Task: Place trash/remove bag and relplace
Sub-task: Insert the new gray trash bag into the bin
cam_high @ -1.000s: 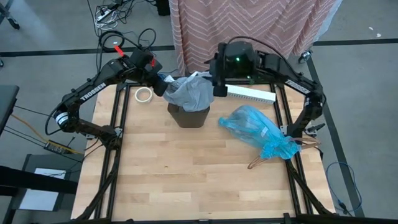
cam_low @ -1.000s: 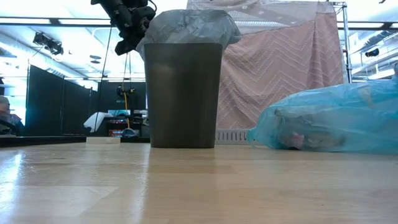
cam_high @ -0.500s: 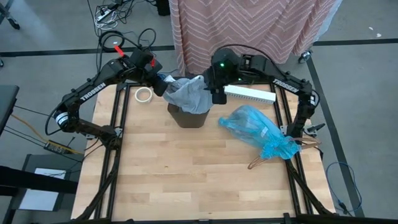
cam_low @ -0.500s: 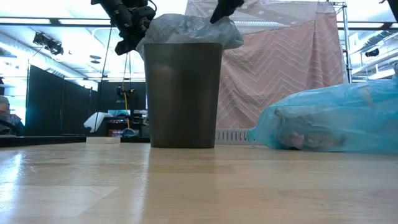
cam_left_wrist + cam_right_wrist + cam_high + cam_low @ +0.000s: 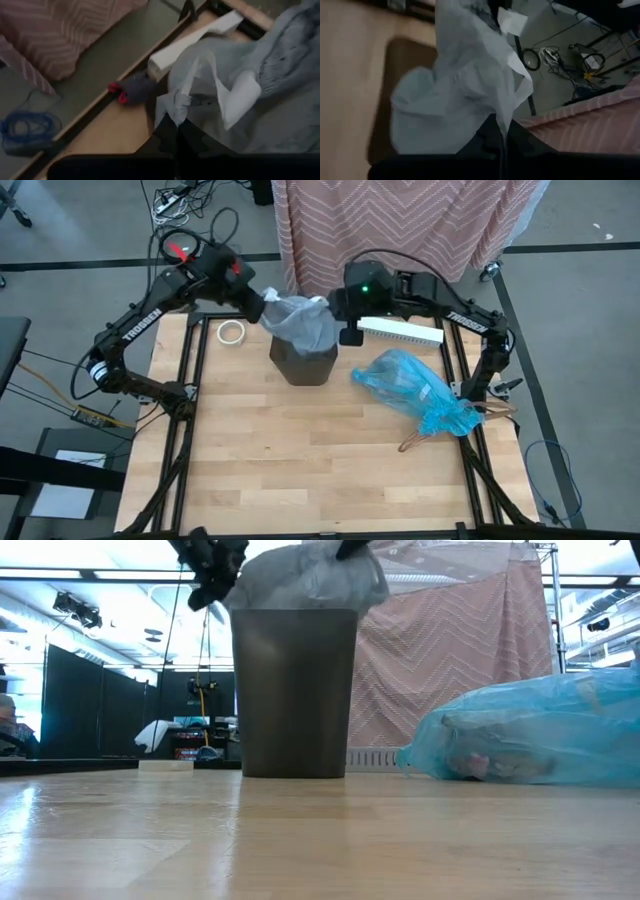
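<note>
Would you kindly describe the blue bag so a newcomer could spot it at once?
Start at the small dark bin near the wooden table's far edge; the blue bag lies on its side to the bin's right. It is bright blue and stuffed, unlike the pale grey bag in the bin.

only lettering I can make out from here is white TROSSEN down the left arm (image 5: 143,325) at about 9 o'clock, same TROSSEN on the right arm (image 5: 459,319) around 2 o'clock, harder to read, nothing legible anywhere else

wooden table (image 5: 300,460), dark bin (image 5: 305,365) (grey-lined), blue bag (image 5: 415,390), tape roll (image 5: 232,332), white strip (image 5: 402,330)
</note>
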You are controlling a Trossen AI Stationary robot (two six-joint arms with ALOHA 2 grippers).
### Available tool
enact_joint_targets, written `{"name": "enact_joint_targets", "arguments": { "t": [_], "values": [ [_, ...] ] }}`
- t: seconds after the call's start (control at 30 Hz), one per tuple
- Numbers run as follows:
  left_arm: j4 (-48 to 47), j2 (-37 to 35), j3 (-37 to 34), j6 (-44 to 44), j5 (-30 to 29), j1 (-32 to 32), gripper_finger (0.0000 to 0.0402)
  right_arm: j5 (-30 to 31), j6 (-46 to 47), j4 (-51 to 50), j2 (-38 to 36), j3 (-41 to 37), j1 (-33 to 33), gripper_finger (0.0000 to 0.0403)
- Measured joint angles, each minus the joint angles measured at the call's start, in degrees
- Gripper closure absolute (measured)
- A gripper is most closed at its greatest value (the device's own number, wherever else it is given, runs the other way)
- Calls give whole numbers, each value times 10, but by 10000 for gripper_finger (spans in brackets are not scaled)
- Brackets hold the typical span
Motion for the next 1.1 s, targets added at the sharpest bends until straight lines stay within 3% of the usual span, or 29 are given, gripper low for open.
{"name": "enact_joint_targets", "arguments": {
  "t": [0.3, 0.43, 0.67, 0.73, 0.87, 0.97, 1.1],
  "values": [
    [-55, -1, 71, -7, 1, 0, 398, 2, 93, -1, 2, 6, 80, 403],
    [-92, -2, 71, -12, 2, -6, 398, 55, 130, -22, 5, -20, 117, 403],
    [-108, -3, 36, -12, 2, -25, 398, 96, 199, -49, 5, -75, 152, 403],
    [-103, -3, 34, -13, 2, -28, 398, 132, 174, -50, 5, -78, 160, 403],
    [-18, -3, 38, -10, 2, -24, 398, 235, 33, -20, 3, -78, 140, 403],
    [39, -3, 41, 4, -4, -17, 398, 213, 32, 11, 0, -78, 100, 403],
    [61, -2, 40, 20, -72, -17, 398, 173, 19, 52, 5, -78, 60, 403]
  ]
}}
